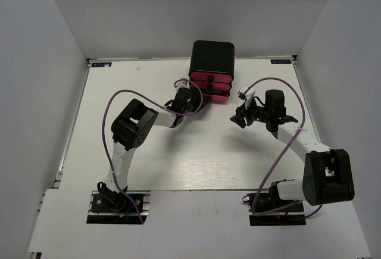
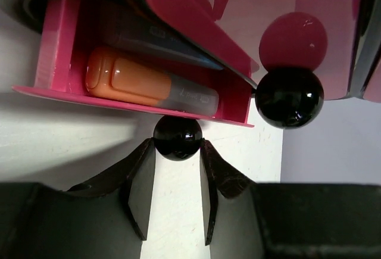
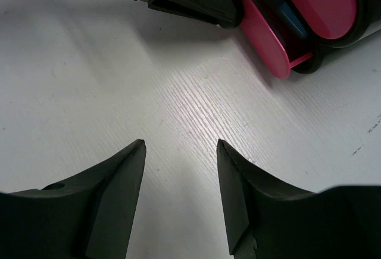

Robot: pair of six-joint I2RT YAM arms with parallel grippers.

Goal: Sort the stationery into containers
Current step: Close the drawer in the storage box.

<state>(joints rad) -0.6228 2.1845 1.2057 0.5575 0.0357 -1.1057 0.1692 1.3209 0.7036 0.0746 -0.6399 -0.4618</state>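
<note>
Toward the right edge of the tabletop [image 1: 178, 164], the right claw [image 3: 180, 146] hangs above the surface with its fingers spread and nothing between them. Farther in, near the middle of the far edge, the left claw [image 2: 177, 144] is closed on the small black knob [image 2: 177, 135] of the bottom drawer [image 2: 53, 44], which stands pulled out. An orange tube [image 2: 137, 80] lies inside, with a blue tube [image 3: 292, 15] behind it. The black box [image 1: 212, 53] holding the drawers sits at the far edge.
</note>
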